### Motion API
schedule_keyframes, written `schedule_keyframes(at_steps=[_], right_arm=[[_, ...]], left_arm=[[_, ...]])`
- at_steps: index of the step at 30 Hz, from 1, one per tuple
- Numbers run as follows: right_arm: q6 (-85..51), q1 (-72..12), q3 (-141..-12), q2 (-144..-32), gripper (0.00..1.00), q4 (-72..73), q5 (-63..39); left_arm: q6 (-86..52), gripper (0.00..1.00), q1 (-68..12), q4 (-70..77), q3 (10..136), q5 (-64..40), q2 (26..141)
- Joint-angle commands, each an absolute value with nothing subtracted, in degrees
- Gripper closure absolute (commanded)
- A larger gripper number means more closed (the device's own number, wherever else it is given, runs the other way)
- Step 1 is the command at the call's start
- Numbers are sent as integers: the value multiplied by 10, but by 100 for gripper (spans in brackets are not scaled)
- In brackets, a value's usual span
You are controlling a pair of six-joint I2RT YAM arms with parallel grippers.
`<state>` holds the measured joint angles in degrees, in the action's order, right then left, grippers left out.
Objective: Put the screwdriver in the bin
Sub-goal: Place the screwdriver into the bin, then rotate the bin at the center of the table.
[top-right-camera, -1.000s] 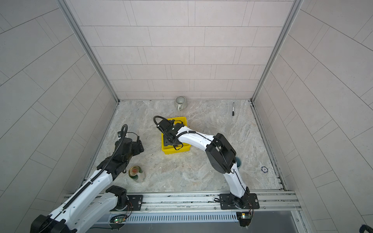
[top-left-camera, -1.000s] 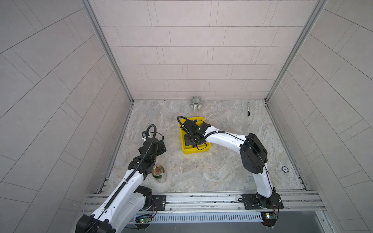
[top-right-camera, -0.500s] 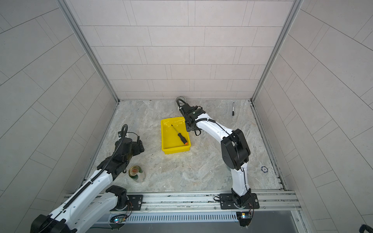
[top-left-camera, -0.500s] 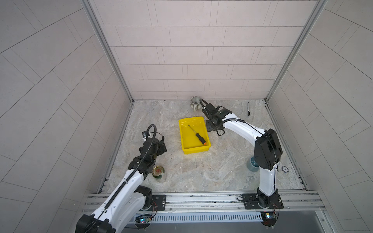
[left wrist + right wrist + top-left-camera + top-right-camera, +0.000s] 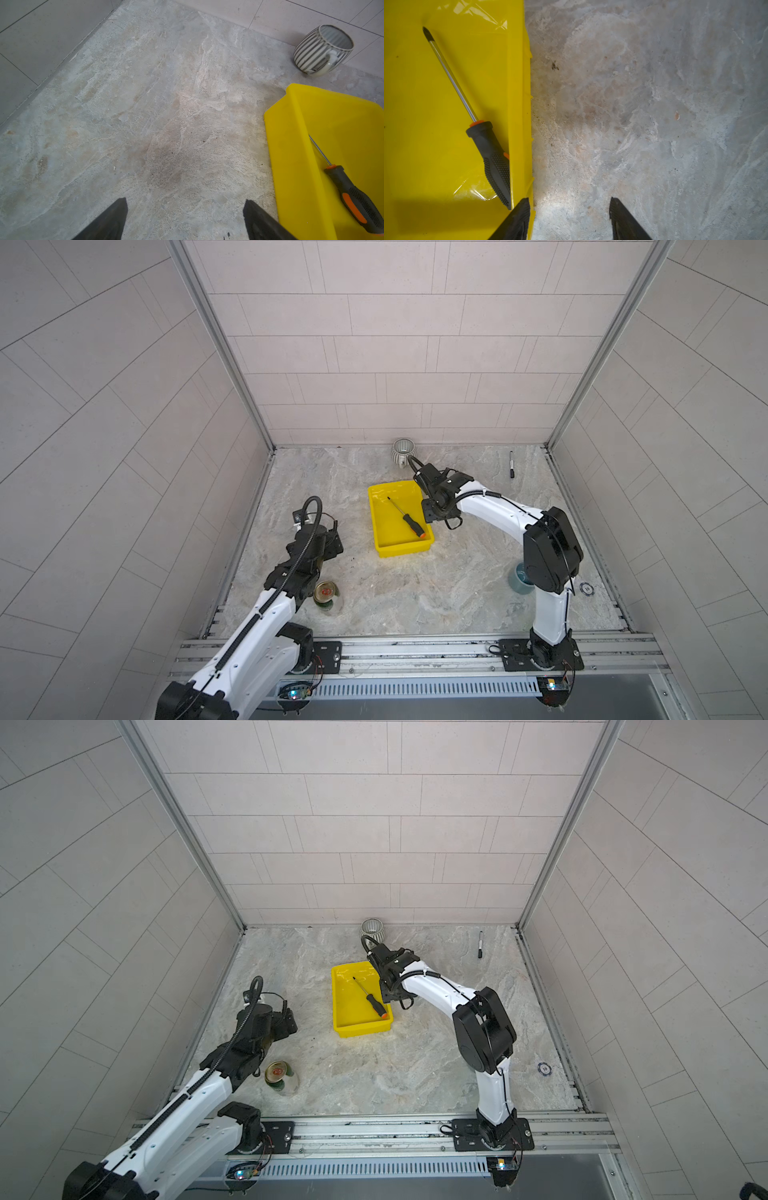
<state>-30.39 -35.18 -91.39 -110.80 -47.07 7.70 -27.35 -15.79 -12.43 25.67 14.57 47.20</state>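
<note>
The screwdriver [image 5: 407,519] [image 5: 371,997] [image 5: 488,145] lies slantwise on the floor of the yellow bin [image 5: 402,549] [image 5: 360,1029] [image 5: 519,104]. Its black handle with the orange cap rests against the bin's right wall. Nothing holds it. My right gripper [image 5: 432,512] [image 5: 569,207] hangs open and empty just outside that wall, one finger over the rim. Left of the bin, my left gripper [image 5: 326,539] [image 5: 185,205] stands open over bare floor. The left wrist view shows the bin [image 5: 291,145] and the screwdriver [image 5: 351,193] at its edge.
A ribbed grey mug [image 5: 403,450] [image 5: 324,49] stands at the back wall behind the bin. A black marker [image 5: 511,464] lies at the back right. A grey-blue cup [image 5: 518,578] and a chip [image 5: 586,588] sit near the right arm's base. A can [image 5: 326,593] stands by my left arm.
My right gripper left its place over the bin, swung back toward the mug, then came down beside the bin's right wall. The screwdriver stays in the bin. The left arm has not moved.
</note>
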Motion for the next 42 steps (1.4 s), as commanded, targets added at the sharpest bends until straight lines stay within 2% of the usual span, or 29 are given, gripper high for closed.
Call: schedule_keyframes(at_steps=[1, 9, 18, 21, 32, 37, 42], right_arm=[[-315, -360, -913, -1088, 38, -465, 74], [-318, -368, -904, -1076, 38, -439, 78], [-324, -368, -923, -1135, 43, -447, 82], [-336, -368, -908, -1130, 48, -447, 97], [-390, -388, -756, -1023, 79, -381, 101], [-407, -395, -727, -1003, 85, -379, 116], [-427, -403, -711, -992, 86, -364, 113]], left_arm=[[-267, 7, -158, -121, 252, 148, 472], [-267, 7, -158, -121, 253, 149, 474], [-267, 7, -158, -122, 254, 147, 478], [-267, 7, -159, -121, 254, 150, 478], [-267, 7, -158, -120, 255, 147, 479], [-267, 7, -158, -120, 256, 147, 481], [-267, 7, -158, -120, 256, 147, 481]])
